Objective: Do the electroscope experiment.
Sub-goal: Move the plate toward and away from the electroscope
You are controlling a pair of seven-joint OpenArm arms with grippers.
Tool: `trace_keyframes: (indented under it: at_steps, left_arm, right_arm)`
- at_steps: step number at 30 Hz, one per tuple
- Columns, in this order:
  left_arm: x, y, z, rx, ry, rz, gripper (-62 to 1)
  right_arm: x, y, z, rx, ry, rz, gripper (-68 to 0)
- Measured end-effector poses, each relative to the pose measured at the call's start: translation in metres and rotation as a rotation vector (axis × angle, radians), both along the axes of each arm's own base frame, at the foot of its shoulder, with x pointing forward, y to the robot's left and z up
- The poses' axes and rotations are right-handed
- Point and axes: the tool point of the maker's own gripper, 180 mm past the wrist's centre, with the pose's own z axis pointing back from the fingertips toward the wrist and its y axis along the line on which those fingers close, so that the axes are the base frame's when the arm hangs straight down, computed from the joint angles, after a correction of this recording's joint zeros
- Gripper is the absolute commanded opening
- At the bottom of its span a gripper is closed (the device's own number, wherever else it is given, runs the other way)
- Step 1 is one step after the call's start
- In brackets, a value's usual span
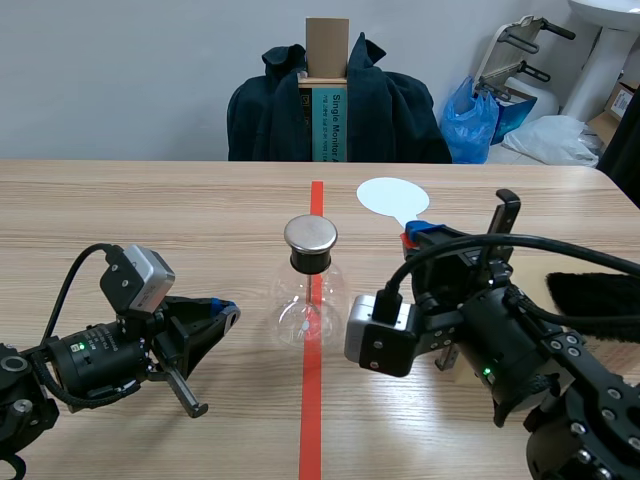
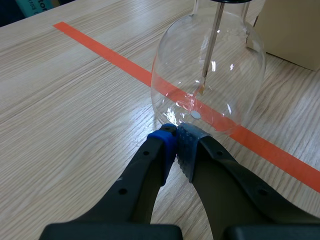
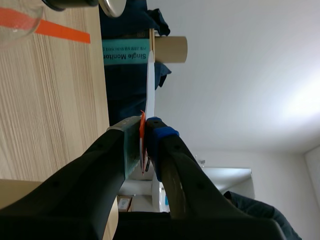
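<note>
Scene view. At the middle of the light wooden table (image 1: 140, 210), upright on the orange-red tape line: clear glass flask (image 1: 310, 300) with black stopper and round metal cap (image 1: 311, 234). Right gripper (image 1: 415, 236) just beside the flask, on the robot's right of it, clamped on the red handle of a thin white round paddle (image 1: 393, 197). Long axis of the paddle away from the robot; disc end beyond the cap and to its right, apart from it. Left gripper (image 1: 226, 310) low at the flask's other side, near but not touching. Black furry cloth (image 1: 590, 290) near the table's right edge, well apart.

Left wrist view. Left gripper (image 2: 177, 140) closed on nothing, pads pressed together just before the flask's round belly (image 2: 210, 75). Thin metal rod (image 2: 212, 40) hanging inside the glass.

Right wrist view. Wrist rolled on its side. Paddle (image 3: 150, 85) edge-on, pinched between the pads of the right gripper (image 3: 143, 135), pointing straight ahead, its face about parallel with the table top. Cap (image 3: 112, 6) ahead and off to one side, not in line with the disc.

Probably a job for the right arm: holds the paddle, stands nearer the cap. Needs to bring the disc toward the robot's left and a little back, over the cap.
</note>
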Motion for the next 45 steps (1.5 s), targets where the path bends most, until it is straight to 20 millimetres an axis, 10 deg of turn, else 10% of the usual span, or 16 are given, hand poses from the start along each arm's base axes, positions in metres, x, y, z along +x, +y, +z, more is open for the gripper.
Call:
trace_keyframes:
  at_steps: [20, 45]
  left_arm:
    - [0.0, 0.0, 0.0, 0.0, 0.0, 0.0, -57.7]
    - [0.0, 0.0, -0.002, 0.01, 0.009, 0.0, -57.7]
  right_arm:
    - [-0.033, 0.047, 0.004, 0.021, -0.011, 0.319, -66.8]
    - [-0.015, 0.024, 0.002, 0.011, -0.005, 0.158, -66.8]
